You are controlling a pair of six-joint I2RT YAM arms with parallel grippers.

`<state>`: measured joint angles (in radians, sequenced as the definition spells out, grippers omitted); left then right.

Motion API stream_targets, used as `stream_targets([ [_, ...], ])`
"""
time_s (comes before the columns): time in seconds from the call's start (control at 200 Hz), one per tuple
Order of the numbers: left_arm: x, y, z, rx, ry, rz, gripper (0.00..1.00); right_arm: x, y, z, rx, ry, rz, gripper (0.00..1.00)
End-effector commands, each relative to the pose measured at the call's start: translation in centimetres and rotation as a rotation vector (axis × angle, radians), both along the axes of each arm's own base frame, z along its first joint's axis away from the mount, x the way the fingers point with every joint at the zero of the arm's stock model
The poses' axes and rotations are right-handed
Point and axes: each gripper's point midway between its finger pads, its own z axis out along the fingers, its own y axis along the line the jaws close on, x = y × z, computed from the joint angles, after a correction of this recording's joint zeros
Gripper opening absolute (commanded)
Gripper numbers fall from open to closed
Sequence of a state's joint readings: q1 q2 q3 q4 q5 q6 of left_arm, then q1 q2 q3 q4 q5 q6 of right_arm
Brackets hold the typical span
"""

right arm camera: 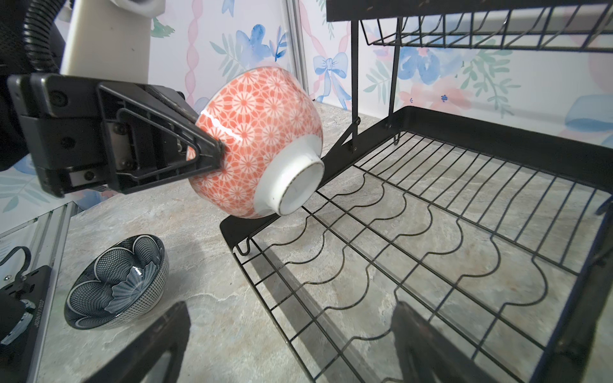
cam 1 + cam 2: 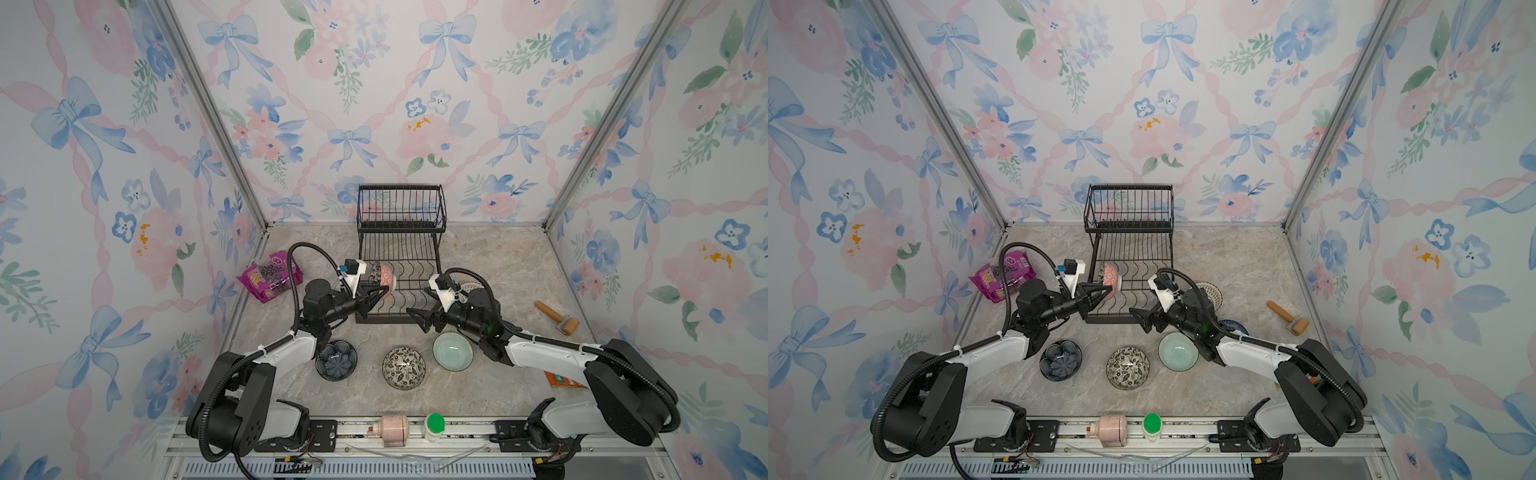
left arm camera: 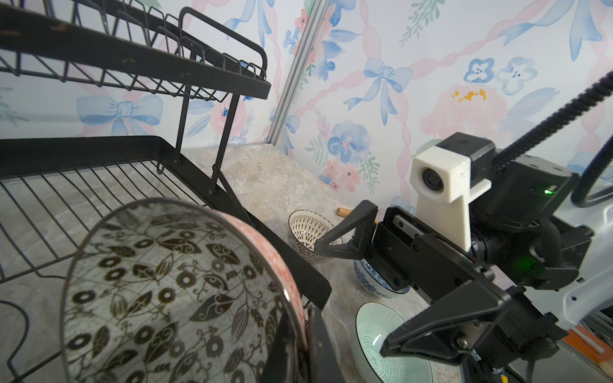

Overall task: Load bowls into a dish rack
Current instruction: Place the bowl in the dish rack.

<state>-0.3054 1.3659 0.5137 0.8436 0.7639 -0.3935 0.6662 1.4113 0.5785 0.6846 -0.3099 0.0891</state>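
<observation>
Left gripper [image 1: 212, 156] clamps the orange-red flower-patterned ceramic bowl [image 1: 262, 132], tilted over the left edge of the black wire dish rack [image 1: 497, 128]; right gripper [image 2: 422, 305] gapes empty. Placement step in hand; next, seat it in the rack.

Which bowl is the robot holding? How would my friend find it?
Find the black dish rack by the back wall. At its lower tier's edge, the left gripper pinches a tilted bowl. Only this one is gripped: orange-pink outside, dark leaves inside.
</observation>
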Motion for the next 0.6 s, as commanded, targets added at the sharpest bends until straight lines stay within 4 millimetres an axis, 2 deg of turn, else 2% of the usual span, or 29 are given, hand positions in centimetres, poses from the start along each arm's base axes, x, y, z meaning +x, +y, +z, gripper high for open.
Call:
stream_targets([
  [0.0,0.6,-0.9,3.5,-0.040,-0.154,-0.045,0.00,-0.3,-0.5,0.4,0.000,-0.020,0.003,0.96],
  [0.105,1.3,-1.3,3.6,-0.041,-0.155,-0.058,0.00,-0.3,-0.6,0.6,0.004,-0.014,-0.004,0.96],
  [0.335,3.1,-2.4,2.1,-0.036,-0.105,-0.081,0.00,-0.3,-0.3,0.1,-0.005,-0.008,0.008,0.96],
  [0.42,4.0,-2.2,1.9,-0.031,-0.104,-0.050,0.00,-0.2,-0.4,0.1,-0.007,-0.009,0.005,0.96],
  [0.595,6.0,-1.4,0.1,-0.029,-0.035,-0.033,0.00,-0.2,-0.3,0.0,-0.005,-0.008,0.008,0.96],
])
